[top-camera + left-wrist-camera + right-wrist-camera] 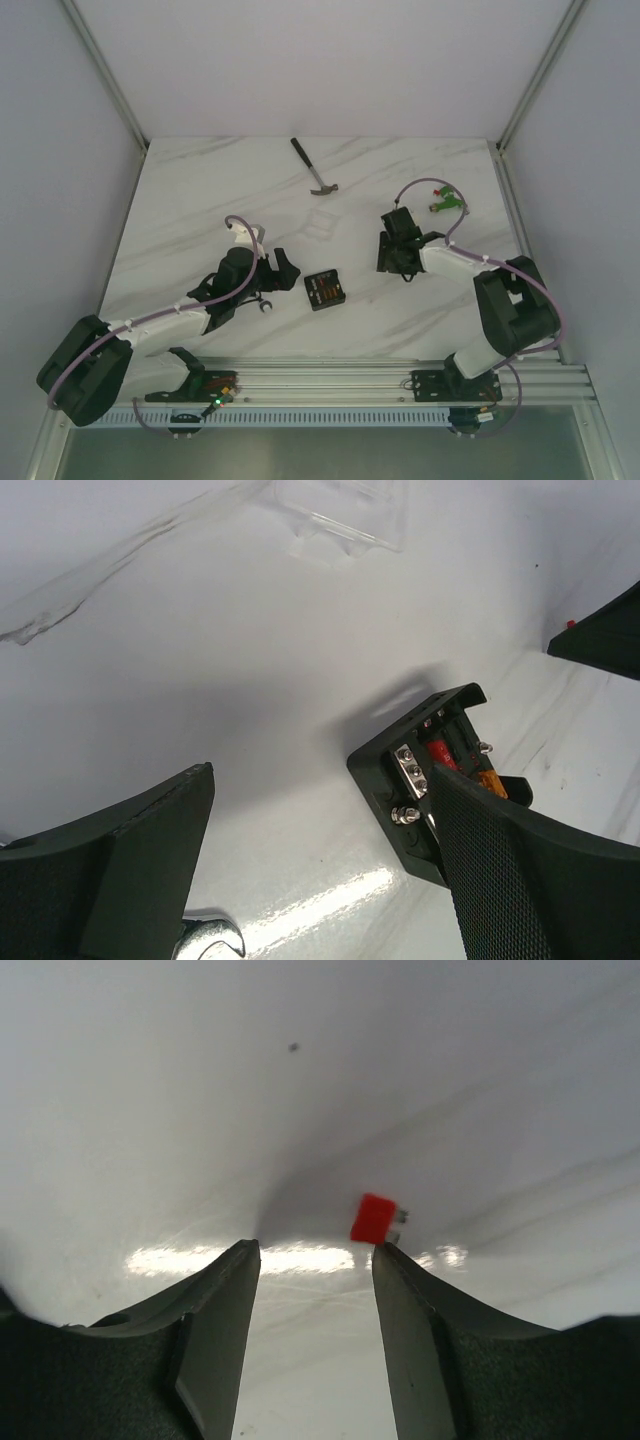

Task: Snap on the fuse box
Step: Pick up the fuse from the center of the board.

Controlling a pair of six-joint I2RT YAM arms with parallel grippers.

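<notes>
The fuse box (325,289) is a small square black box with red and orange fuses showing; it lies open-topped on the marble table between the arms. In the left wrist view the fuse box (415,780) sits partly behind my right finger. My left gripper (282,268) is open and empty just left of the box; the left wrist view shows the left gripper (322,780) wide apart. My right gripper (396,262) is open to the right of the box. In the right wrist view, the right gripper (315,1248) has a tiny loose red fuse (375,1218) lying just beyond its right fingertip.
A clear plastic cover (320,225) lies behind the box, also in the left wrist view (340,515). A hammer (315,168) lies at the back centre. A green-and-red connector (445,200) lies at the back right. A metal wrench end (210,940) lies by my left finger.
</notes>
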